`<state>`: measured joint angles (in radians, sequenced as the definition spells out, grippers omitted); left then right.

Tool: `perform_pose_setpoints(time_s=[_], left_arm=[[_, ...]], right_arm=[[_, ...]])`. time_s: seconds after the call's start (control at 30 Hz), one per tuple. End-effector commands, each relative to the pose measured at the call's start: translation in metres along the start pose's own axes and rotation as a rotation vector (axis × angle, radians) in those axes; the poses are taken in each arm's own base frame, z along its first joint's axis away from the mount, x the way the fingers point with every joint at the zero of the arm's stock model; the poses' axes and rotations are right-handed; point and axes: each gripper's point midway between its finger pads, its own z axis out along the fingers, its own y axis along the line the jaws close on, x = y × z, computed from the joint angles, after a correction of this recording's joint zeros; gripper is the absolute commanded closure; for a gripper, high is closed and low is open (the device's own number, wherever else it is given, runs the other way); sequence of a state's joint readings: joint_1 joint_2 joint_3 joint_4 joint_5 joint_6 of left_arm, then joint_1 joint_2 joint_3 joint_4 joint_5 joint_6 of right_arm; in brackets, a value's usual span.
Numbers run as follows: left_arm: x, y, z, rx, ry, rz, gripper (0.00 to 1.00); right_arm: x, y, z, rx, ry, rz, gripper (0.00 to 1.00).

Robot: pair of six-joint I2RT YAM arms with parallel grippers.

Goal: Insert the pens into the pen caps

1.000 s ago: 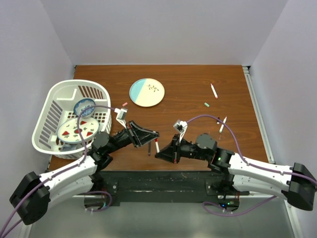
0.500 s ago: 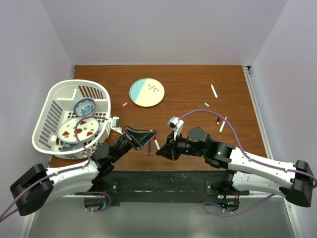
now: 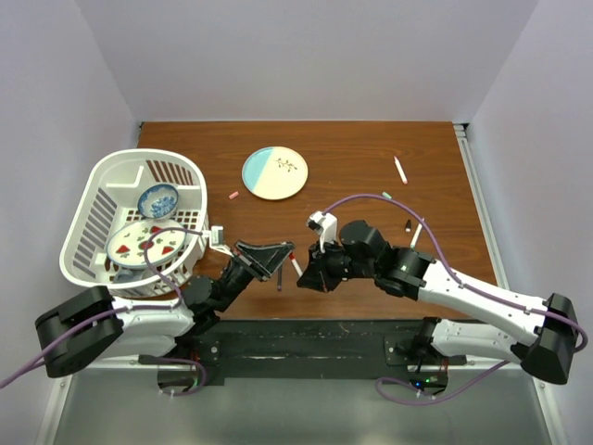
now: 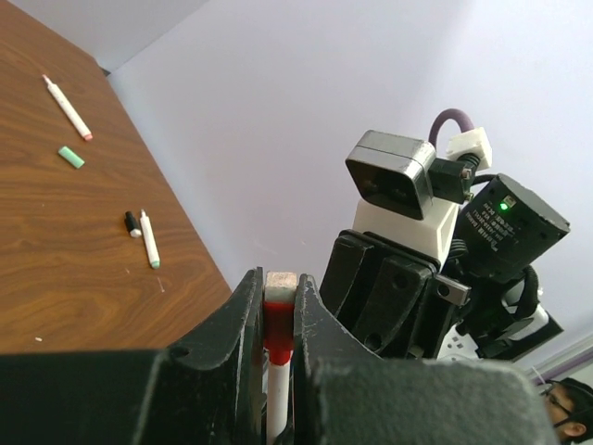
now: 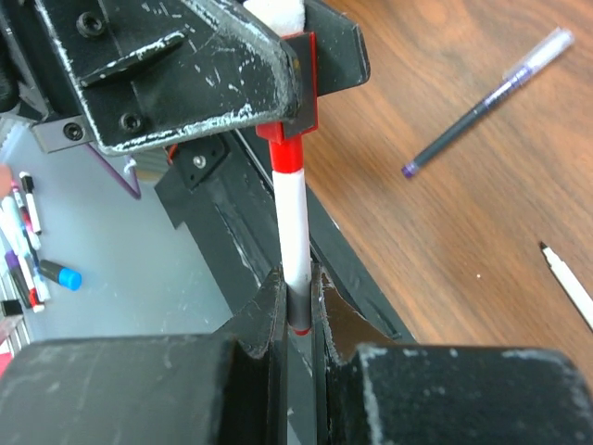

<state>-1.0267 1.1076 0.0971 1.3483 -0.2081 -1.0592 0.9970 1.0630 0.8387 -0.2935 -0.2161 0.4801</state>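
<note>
My left gripper (image 4: 280, 287) is shut on a red pen cap (image 4: 279, 324), with a white pen barrel running out below it. From the other side, my right gripper (image 5: 298, 287) is shut on the grey tail end of that same white pen (image 5: 295, 222), whose far end sits in the red cap (image 5: 286, 156). In the top view the two grippers (image 3: 283, 255) (image 3: 304, 278) meet above the table's near edge, the pen (image 3: 295, 266) between them. A dark purple pen (image 3: 279, 278) lies just below them.
On the right lie a white pen (image 3: 400, 170), a green cap (image 3: 386, 196), a black cap (image 3: 408, 225) and another white pen (image 3: 418, 234). A pink cap (image 3: 233, 195) lies by the plate (image 3: 275, 172). A white basket (image 3: 93, 199) with dishes stands at the left.
Both arms have shifted while staying joined on the pen. The right wrist has swung up and left; the left gripper has turned almost in place.
</note>
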Motion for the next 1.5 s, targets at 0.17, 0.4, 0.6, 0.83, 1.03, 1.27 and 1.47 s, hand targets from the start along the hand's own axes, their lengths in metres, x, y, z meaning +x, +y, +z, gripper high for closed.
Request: perform_pose_setpoints(time_s=[0.17, 0.4, 0.6, 0.83, 1.03, 1.27, 1.47], left_arm=[[0.121, -0.032, -0.069, 0.174, 0.594, -0.047, 1.00], [0.124, -0.053, -0.075, 0.267, 0.594, -0.052, 1.00], [0.127, -0.066, -0.081, 0.327, 0.610, -0.057, 1.00], [0.129, -0.077, -0.084, 0.372, 0.635, -0.054, 1.00], [0.125, -0.083, -0.067, 0.327, 0.607, -0.020, 1.00], [0.087, -0.089, -0.017, 0.160, 0.496, 0.184, 1.00], [0.042, -0.082, 0.008, 0.038, 0.400, 0.270, 1.00]], right_arm=[[-0.226, 0.015, -0.088, 0.068, -0.825, -0.021, 1.00], [-0.236, 0.025, -0.093, -0.012, -0.851, -0.015, 1.00], [-0.248, 0.029, -0.104, -0.157, -0.863, -0.002, 1.00], [-0.246, 0.028, -0.104, -0.231, -0.839, -0.007, 1.00], [-0.225, 0.026, -0.089, -0.257, -0.754, -0.010, 1.00], [-0.134, -0.003, -0.064, -0.216, -0.561, 0.018, 0.81], [-0.057, -0.009, -0.075, -0.215, -0.431, 0.039, 0.41]])
